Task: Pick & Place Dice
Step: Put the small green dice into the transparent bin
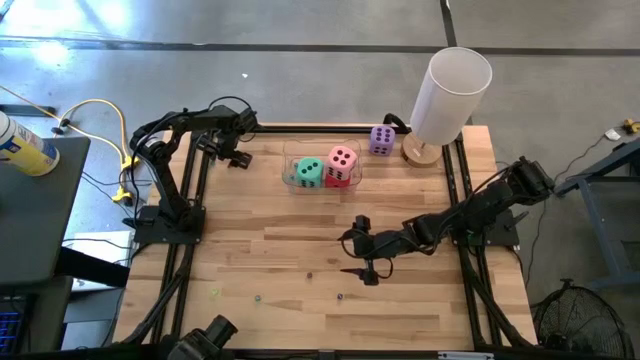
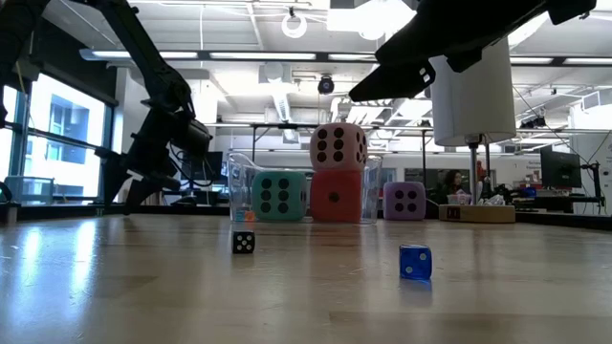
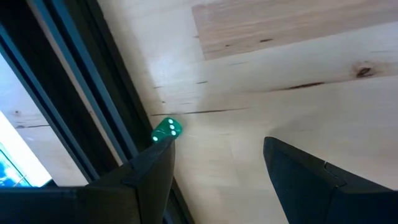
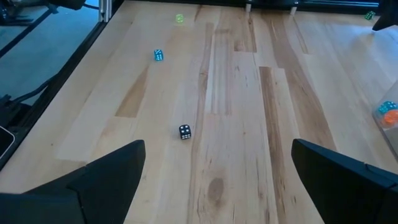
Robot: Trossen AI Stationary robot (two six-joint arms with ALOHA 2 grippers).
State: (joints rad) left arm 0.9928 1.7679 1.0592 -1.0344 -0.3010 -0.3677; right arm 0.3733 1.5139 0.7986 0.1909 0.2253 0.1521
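We see a table of pale wood planks, smooth, with a soft sheen and dark grain streaks. The large dice, pink, teal-green, red and purple, look matt and soft, like foam. The container around three of them looks like clear glossy plastic. The small blue die looks like glossy translucent plastic; the small black one is opaque. The white cylinder looks matt, on a wooden base. The right gripper's fingers look like matt black plastic.
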